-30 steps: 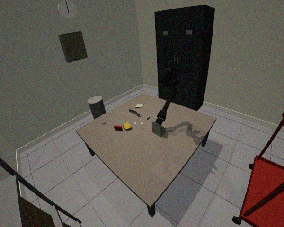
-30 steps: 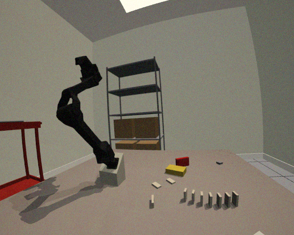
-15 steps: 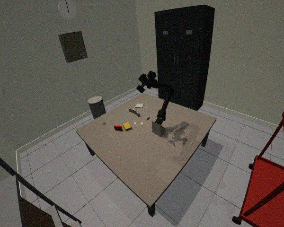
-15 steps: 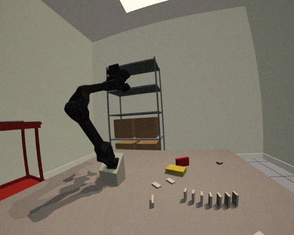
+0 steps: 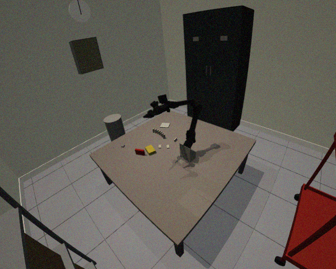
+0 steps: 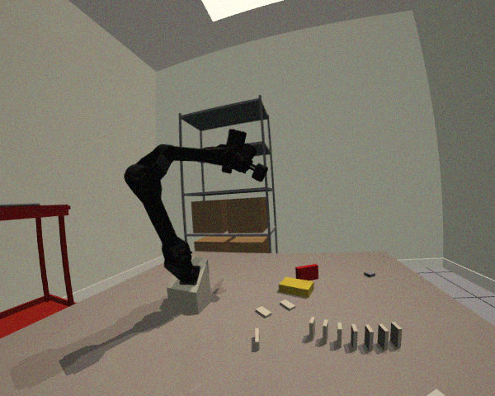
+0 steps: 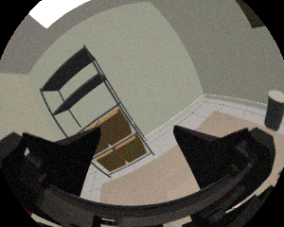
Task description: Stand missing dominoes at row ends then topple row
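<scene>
A slightly curved row of several pale dominoes (image 5: 153, 130) (image 6: 354, 337) stands upright on the table. One loose domino (image 5: 159, 146) (image 6: 287, 304) lies flat near the yellow block. A second loose domino (image 5: 168, 146) (image 6: 263, 312) lies flat beside it. A third domino (image 5: 175, 139) (image 6: 256, 339) stands apart from the row, on a narrow side; which side is hard to tell. My gripper (image 5: 148, 115) (image 6: 259, 172) (image 7: 137, 130) is open and empty, high above the table and away from all the dominoes. No domino shows in the wrist view.
A yellow block (image 5: 150, 149) (image 6: 295, 287) and a red block (image 5: 139, 152) (image 6: 306, 271) are beyond the flat dominoes. A small dark object (image 5: 122, 145) (image 6: 369, 274) lies farther out. A white flat pad (image 5: 164, 125) lies near the row. The arm stands on a grey base (image 5: 187, 152) (image 6: 187, 299).
</scene>
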Motion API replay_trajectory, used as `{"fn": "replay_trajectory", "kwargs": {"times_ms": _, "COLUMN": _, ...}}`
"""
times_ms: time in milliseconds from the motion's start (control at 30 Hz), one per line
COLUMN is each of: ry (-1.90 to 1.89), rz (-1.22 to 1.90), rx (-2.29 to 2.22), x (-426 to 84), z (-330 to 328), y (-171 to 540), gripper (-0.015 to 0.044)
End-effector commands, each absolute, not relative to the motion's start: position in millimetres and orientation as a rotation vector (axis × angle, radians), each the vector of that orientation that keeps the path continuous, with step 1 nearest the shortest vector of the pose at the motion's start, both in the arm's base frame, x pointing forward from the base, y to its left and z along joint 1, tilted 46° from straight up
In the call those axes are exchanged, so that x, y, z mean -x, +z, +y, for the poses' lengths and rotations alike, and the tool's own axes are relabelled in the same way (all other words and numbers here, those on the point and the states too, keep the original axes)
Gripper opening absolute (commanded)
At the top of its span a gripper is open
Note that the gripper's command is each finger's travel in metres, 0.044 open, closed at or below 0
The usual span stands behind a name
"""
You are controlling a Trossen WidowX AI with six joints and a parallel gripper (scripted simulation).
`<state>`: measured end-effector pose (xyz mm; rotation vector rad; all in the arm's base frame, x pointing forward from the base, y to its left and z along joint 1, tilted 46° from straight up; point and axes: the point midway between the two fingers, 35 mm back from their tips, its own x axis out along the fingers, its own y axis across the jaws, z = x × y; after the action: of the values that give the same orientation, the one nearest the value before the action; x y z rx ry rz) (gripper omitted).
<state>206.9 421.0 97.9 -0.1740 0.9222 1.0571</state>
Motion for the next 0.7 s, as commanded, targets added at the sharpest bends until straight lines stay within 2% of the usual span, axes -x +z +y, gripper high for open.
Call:
{"fn": "replay_trajectory", "kwargs": {"times_ms": 0, "ry": 0.978, "rz": 0.910, "rx": 0.435, "x": -237, "z": 378, "y": 63, "gripper": 0.0440}}
{"fn": "replay_trajectory", "kwargs": {"times_ms": 300, "ry": 0.896, "rz": 1.019, "rx": 1.126, "x": -280, "z": 247, "y": 0, "gripper": 0.0440}}
{"fn": "replay_trajectory", "kwargs": {"times_ms": 500, "ry": 1.006, "rz": 1.215, "rx": 1.599, "x": -274, "z": 150, "y": -27, "gripper": 0.0440}}
{"fn": "replay_trajectory", "kwargs": {"times_ms": 667, "ry": 1.261, "rz": 1.421, "rx": 1.948, "x": -254, "z": 72, "y": -34, "gripper": 0.0440}}
